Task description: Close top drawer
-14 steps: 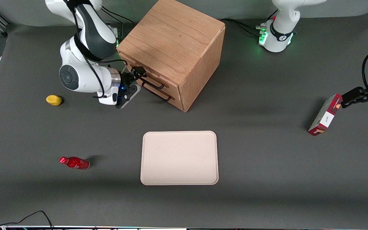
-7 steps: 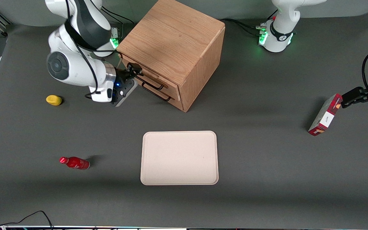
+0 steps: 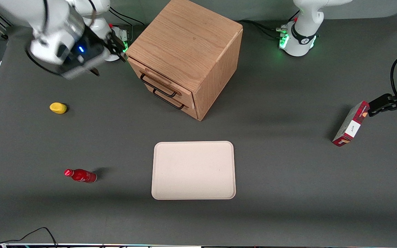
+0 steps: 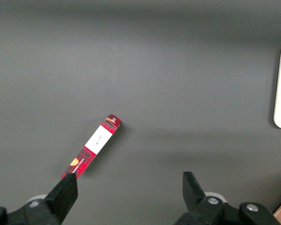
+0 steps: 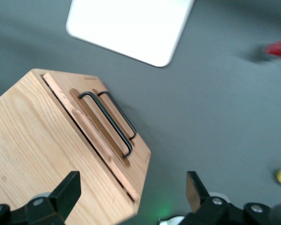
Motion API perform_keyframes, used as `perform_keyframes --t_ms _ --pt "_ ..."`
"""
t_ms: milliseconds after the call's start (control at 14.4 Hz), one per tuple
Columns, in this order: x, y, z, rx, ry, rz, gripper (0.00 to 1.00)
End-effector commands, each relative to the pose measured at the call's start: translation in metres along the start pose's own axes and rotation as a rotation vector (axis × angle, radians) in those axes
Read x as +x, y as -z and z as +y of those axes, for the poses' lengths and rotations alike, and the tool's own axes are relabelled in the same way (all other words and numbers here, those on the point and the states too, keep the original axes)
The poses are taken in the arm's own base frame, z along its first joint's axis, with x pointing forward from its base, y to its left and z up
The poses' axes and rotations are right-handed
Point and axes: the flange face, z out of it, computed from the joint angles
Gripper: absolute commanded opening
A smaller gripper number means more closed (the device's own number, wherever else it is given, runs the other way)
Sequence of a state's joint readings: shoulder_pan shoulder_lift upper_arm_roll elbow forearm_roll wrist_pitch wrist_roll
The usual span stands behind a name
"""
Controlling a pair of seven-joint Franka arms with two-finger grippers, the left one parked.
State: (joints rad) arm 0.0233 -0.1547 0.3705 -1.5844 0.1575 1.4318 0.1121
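On the dark table (image 3: 288, 172), the wooden cabinet (image 3: 188, 44) stands as the largest thing, farther from the front camera than the tray, with its drawer fronts turned toward the working arm's end. Its top drawer (image 3: 157, 80) sits pushed in, the front flush with the cabinet face and the thin black handle (image 3: 158, 86) lying along it; the lower drawer (image 3: 169, 98) below is shut too, so nothing inside either can be seen. The right wrist view shows the same drawer front (image 5: 96, 129) closed, both handles one beside the other.

Nearer the camera, the cream tray (image 3: 193, 170) lies flat with nothing on it.

Compared with half a second ago, the gripper (image 3: 115, 44) has left the drawer front, where it was pressed close against the handle, and now hangs raised above the table by the cabinet's upper corner, clear of the wood. Its fingers (image 5: 68, 190) are spread apart and hold nothing.

Open table lies between the cabinet front and the yellow object (image 3: 58, 107). A red bottle (image 3: 80, 175) lies on its side nearer the camera, and a red box (image 3: 350, 124) stands tilted toward the parked arm's end.
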Motion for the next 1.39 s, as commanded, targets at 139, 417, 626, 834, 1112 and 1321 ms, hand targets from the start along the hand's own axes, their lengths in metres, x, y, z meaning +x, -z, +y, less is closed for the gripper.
perform_keyframes --t_ms 139,417,626,834,1112,1321 --pt "-0.049 0.054 0.095 -0.15 -0.265 0.017 1.0" --pt "-0.056 0.036 0.18 -0.112 -0.408 0.001 1.0" --pt "-0.061 0.008 0.192 -0.109 -0.426 0.023 1.0" --pt "-0.057 0.013 0.196 -0.108 -0.428 0.034 1.0" --pt "-0.06 0.018 0.203 -0.105 -0.441 0.041 1.0" --pt "-0.056 0.016 0.204 -0.106 -0.443 0.037 1.0"
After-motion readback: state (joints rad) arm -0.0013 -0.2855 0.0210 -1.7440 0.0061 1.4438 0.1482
